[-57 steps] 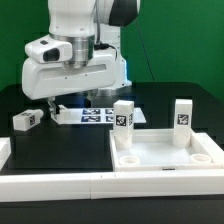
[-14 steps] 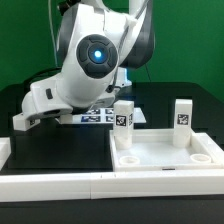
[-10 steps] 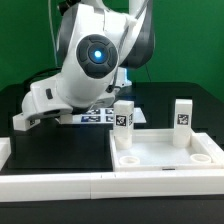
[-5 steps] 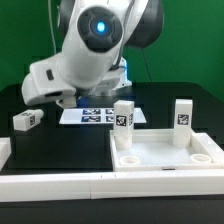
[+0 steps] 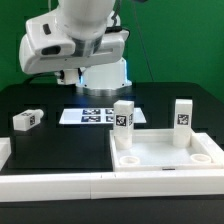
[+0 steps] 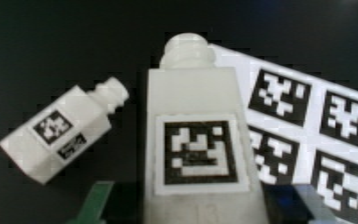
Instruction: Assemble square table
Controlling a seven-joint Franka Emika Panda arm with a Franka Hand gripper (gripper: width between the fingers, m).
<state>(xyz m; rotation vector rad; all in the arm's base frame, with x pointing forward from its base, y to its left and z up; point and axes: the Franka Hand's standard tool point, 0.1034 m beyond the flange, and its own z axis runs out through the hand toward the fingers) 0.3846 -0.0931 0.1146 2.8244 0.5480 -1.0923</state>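
Observation:
The white square table top [image 5: 165,158] lies at the exterior view's lower right. Two white tagged legs [image 5: 123,114] [image 5: 183,112] stand upright at its back corners. A third leg [image 5: 27,120] lies on its side on the black table at the left; it also shows in the wrist view [image 6: 60,130]. My gripper [image 5: 70,76] hangs high above the table's back left. In the wrist view my gripper [image 6: 201,200] is shut on a fourth leg [image 6: 194,125], held between the green finger [image 6: 101,200] and the blue finger [image 6: 304,195]. The held leg is hard to make out in the exterior view.
The marker board [image 5: 98,115] lies flat behind the table top and shows under the held leg in the wrist view [image 6: 309,105]. Long white border bars [image 5: 60,185] run along the front edge. The robot base [image 5: 100,72] stands at the back.
The arm has swung up and straightened from a low, tilted pose near the lying leg at the left. The lying leg and the two upright legs have not moved.

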